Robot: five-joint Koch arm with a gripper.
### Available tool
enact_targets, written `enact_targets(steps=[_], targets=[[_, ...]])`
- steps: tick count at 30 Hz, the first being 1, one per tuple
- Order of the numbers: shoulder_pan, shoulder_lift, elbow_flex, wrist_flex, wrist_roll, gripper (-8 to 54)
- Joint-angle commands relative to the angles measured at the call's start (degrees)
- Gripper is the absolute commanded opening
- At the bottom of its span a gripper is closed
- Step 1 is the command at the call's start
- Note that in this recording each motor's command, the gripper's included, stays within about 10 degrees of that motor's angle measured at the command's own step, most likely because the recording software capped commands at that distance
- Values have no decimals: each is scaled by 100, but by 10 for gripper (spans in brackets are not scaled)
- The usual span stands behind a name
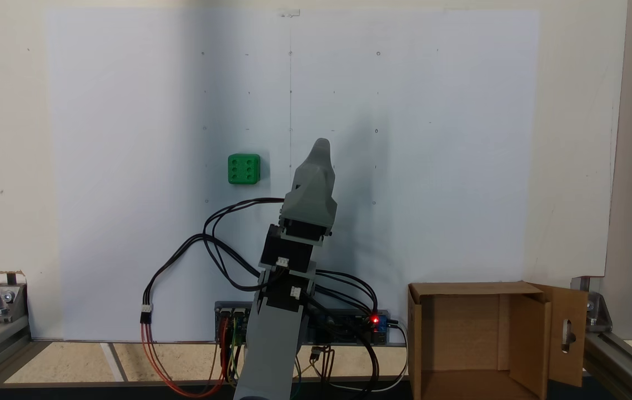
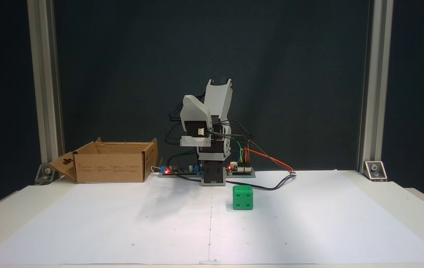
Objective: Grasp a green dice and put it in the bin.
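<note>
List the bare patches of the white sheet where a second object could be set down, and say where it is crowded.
Bare: the sheet right of the arm in the top-down fixed view, between gripper and bin; also left of the dice, and the whole far edge. Crowded: around the arm's base, where cables and boards lie.

Arm (image 1: 271, 333) is showing light grey printed shells over black servo blocks, with small white connectors plugged into them. Tool (image 1: 320, 149) is tapering to a rounded grey tip. Black cables (image 1: 221, 244) are looping off the side; red, orange, green and yellow leads (image 2: 260, 154) are running to base boards (image 2: 240, 169) glowing red LEDs.
</note>
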Motion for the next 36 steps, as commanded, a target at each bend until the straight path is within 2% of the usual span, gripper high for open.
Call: enact_targets(steps=[1, 20, 26, 36], targets=[[0, 606, 272, -53, -281, 443], [-281, 606, 281, 255, -281, 437], [-615, 606, 70, 1292, -281, 432], [-571, 633, -2101, 5166, -281, 433]])
